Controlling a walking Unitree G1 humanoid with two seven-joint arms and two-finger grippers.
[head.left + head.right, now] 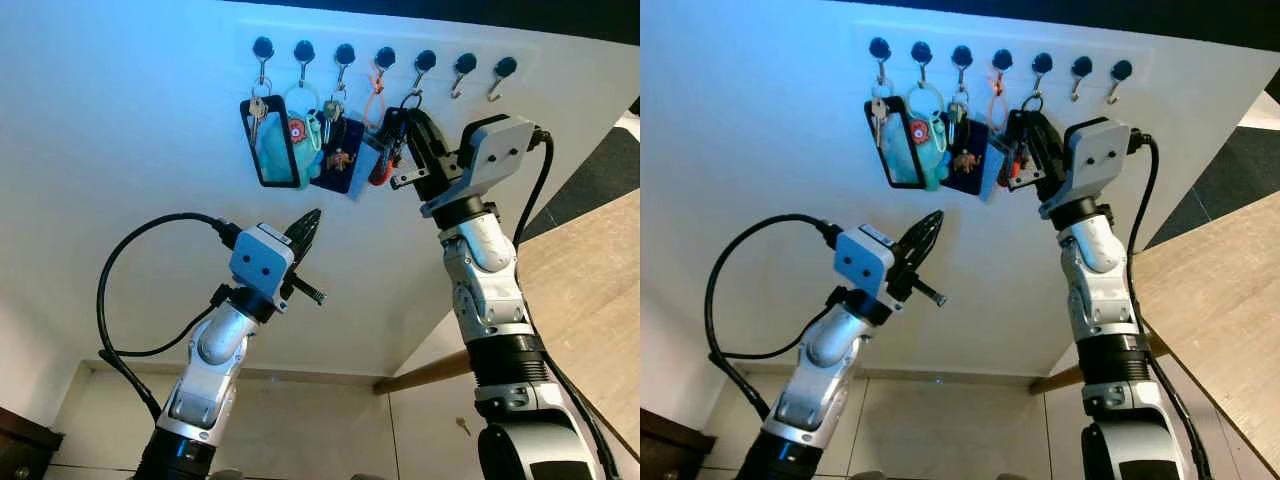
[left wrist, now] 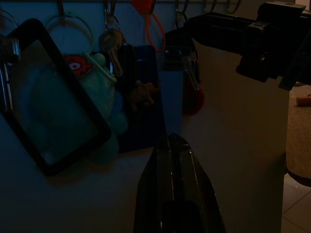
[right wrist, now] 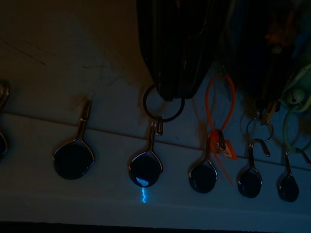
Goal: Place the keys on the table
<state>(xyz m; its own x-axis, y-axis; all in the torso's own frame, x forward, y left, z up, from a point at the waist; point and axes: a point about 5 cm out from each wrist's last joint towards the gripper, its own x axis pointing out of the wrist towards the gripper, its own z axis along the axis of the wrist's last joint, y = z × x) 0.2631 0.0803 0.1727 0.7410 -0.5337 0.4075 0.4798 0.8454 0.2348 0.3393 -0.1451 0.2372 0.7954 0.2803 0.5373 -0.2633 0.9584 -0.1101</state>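
Wall hooks (image 1: 384,56) — right claw (image 1: 412,128) raised.

We see a white wall (image 1: 120,120) lit bluish, a rail of black-knobbed hooks (image 1: 385,55) high on it, a wooden table (image 1: 590,270) right of the wall, pale tiled floor (image 1: 320,430) below, dark furniture (image 1: 20,445) at its lower left.

1. The wall (image 1: 130,120) was smooth, matt white paint.
2. The hooks (image 3: 145,167) looked like glossy dark knobs on thin metal stems.
3. The key ring (image 3: 163,103) was shiny metal wire.
4. The right gripper (image 1: 1025,135) had matt black fingers on a silver arm.
5. The table (image 1: 1230,290) showed pale wood grain.
6. The floor (image 1: 330,430) was glossy tile.
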